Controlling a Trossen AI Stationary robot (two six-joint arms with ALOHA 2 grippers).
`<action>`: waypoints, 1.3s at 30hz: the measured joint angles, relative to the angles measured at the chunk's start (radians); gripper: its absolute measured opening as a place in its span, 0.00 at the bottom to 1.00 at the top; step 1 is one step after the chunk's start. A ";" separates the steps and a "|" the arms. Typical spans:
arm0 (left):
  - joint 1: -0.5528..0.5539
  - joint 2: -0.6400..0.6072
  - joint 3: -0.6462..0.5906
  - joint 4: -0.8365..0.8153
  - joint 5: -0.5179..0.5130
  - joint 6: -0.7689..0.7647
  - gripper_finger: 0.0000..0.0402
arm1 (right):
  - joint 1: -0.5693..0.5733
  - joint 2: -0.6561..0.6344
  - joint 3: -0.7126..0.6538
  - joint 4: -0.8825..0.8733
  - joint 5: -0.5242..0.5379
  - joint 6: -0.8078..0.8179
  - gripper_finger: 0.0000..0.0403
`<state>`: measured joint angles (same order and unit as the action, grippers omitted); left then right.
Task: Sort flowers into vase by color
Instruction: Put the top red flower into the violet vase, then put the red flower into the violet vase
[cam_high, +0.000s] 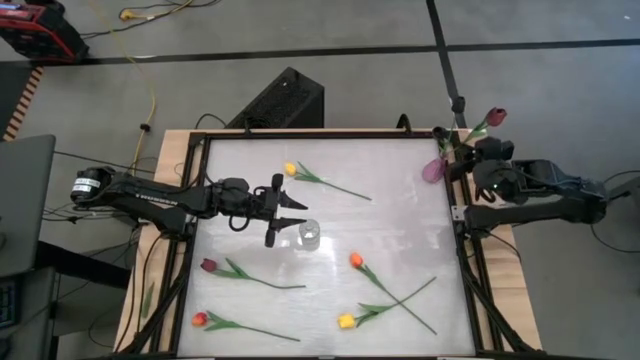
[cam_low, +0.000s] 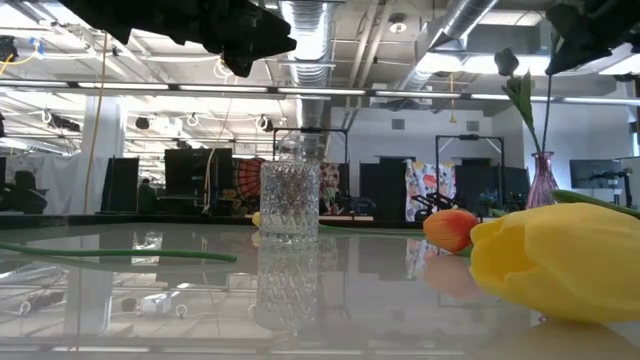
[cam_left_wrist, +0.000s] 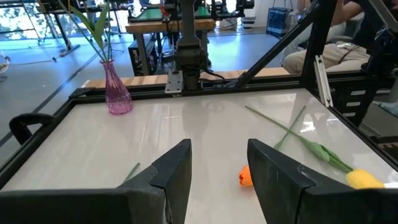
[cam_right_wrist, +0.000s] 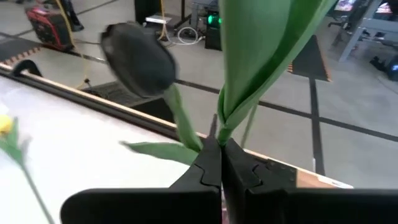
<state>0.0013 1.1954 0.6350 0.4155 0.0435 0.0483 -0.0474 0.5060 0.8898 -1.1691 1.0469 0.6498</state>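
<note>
Large industrial lab or workshop hall: exposed silver ducting (cam_low: 300, 25) and strip lights under an open ceiling, grey concrete floor (cam_high: 350, 80) with taped lines and a trailing yellow cable (cam_high: 150, 95), black metal-framed benches (cam_left_wrist: 155, 28) beyond the glossy white worktop (cam_high: 400, 230).

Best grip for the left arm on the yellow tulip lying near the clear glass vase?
Take the yellow tulip on its thin stem past the leaves, coming straight down with fingers across it. It lies flat, slanting away from the left gripper, whose fingers are open; the head is rounder and softer.
</note>
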 joint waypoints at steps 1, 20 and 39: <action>0.000 0.000 0.000 -0.002 0.000 -0.001 0.36 | -0.012 0.000 0.000 0.000 -0.002 0.000 0.05; 0.000 0.000 0.000 -0.019 0.013 -0.007 0.36 | -0.274 0.118 0.000 0.000 -0.180 0.023 0.07; 0.000 0.000 0.000 -0.045 0.013 -0.006 0.36 | -0.303 0.153 0.007 0.015 -0.243 -0.083 0.47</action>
<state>0.0013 1.1954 0.6346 0.3706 0.0566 0.0422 -0.3508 0.6594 0.8971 -1.1542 0.8036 0.5667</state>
